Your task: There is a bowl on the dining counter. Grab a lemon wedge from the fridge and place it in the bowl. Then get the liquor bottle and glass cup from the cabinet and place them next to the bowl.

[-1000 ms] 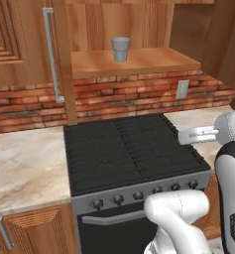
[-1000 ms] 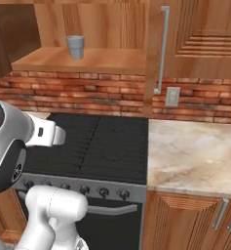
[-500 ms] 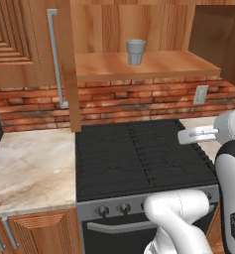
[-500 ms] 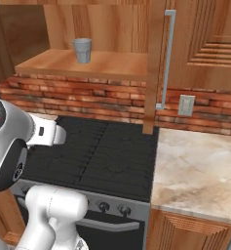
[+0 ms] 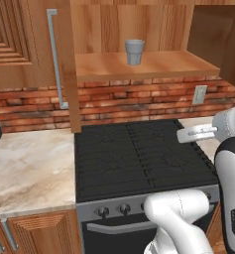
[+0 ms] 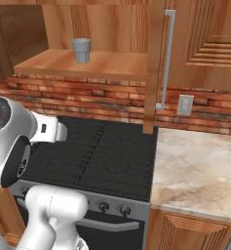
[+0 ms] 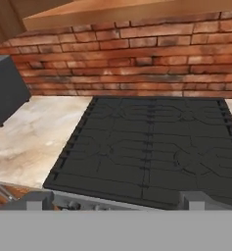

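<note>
Here the black stove [image 5: 139, 158] sits partly hidden behind the white arm, and a dark appliance [image 7: 5, 88] at the counter's left is cut off. The glass cup [image 5: 134, 51] stands upright on the open cabinet shelf [image 6: 87, 64] above. The gripper [image 7: 115, 200] hangs over the stove's front edge, jaws wide apart and empty.

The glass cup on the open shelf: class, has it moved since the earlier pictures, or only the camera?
No. The glass cup stands at the same spot on the wooden shelf; brick wall and stove shifted with it, so the base drove.
</note>
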Motion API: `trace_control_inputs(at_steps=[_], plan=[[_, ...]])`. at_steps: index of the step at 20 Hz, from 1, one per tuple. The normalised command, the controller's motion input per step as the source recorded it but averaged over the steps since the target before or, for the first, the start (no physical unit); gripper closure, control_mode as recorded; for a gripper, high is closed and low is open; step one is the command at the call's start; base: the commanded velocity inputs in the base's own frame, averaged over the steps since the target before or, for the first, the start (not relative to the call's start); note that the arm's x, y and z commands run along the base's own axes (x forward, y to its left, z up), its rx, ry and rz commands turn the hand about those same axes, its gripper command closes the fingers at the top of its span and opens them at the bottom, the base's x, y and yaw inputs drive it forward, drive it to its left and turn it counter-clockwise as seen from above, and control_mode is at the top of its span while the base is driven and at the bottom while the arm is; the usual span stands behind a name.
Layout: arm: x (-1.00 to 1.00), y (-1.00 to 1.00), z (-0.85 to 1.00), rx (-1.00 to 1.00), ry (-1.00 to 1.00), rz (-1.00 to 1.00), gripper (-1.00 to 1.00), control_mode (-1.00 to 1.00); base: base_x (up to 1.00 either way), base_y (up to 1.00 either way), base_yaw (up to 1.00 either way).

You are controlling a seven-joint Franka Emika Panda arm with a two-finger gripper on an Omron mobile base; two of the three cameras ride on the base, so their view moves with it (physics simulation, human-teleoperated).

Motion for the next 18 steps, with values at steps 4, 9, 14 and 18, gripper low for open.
trace_control_inputs(at_steps=[4, 9, 14, 18], plan=[[0.22, 0.00, 0.39, -0.32, -0.27, 0.34, -1.00, -1.00, 0.00, 0.00, 0.00], [0.09, 0.00, 0.55, -0.45, -0.37, 0.36, -1.00, -1.00, 0.00, 0.00, 0.00], [0.10, 0.09, 0.67, -0.51, -0.25, 0.26, -1.00, -1.00, 0.00, 0.00, 0.00], [0.22, 0.12, 0.57, -0.46, -0.09, 0.17, -1.00, -1.00, 0.00, 0.00, 0.00]])
